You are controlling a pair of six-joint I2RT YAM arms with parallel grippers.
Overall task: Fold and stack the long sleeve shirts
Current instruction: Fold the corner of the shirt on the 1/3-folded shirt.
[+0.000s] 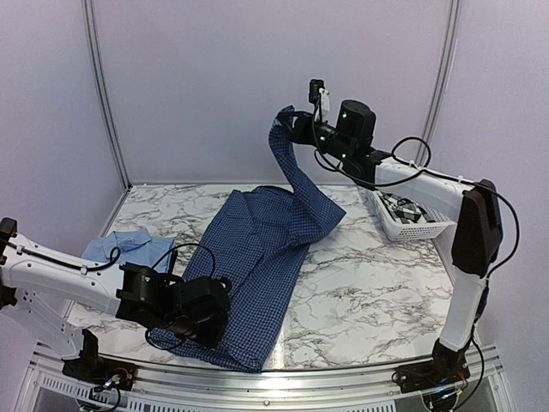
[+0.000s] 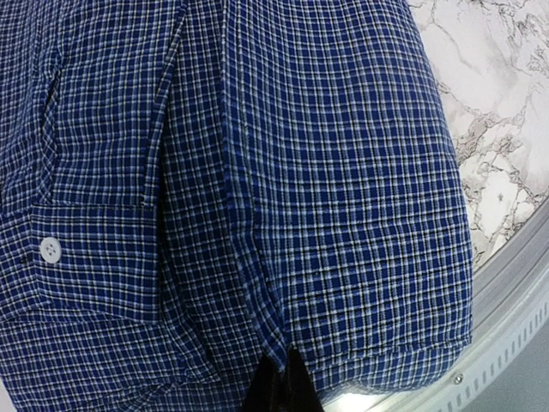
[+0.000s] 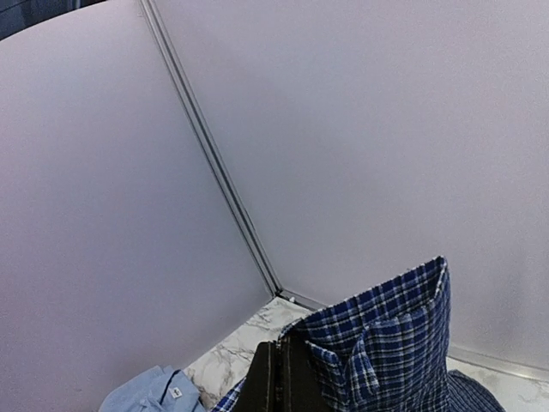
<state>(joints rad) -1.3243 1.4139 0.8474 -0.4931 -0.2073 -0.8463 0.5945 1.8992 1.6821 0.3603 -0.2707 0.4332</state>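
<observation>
Right end effector (image 3: 279, 356): jaws clenched on the cuff end of a sleeve of the navy check shirt (image 1: 257, 245), raised high above the far side of the worktop (image 1: 369, 287). The wrist view shows sleeve fabric bunched against the closed fingers. The cloth hangs from this grip in a narrow twisted column down to the worktop.

Left end effector (image 2: 286, 382): jaws clenched on the same shirt at its near hem, low and close to the front rail. A cuff with one white button lies flat just beside the grip.

Judgement: one grip lifts a sleeve by its end while the other holds the near hem. The raised sleeve lets gravity pull out creases, while the low hem grip anchors the cloth. The body of the shirt lies diagonally across the middle of the worktop, partly spread and not yet folded.

Light blue shirt (image 1: 129, 247): folded, at the left edge, apart from the navy one. This is probably the base of the stack.

Basket (image 1: 429, 230): at the right edge, with a black-and-white checked shirt (image 1: 401, 208) inside, waiting.

Risk: the twisted column may land rumpled unless the sleeve is lowered slowly.
</observation>
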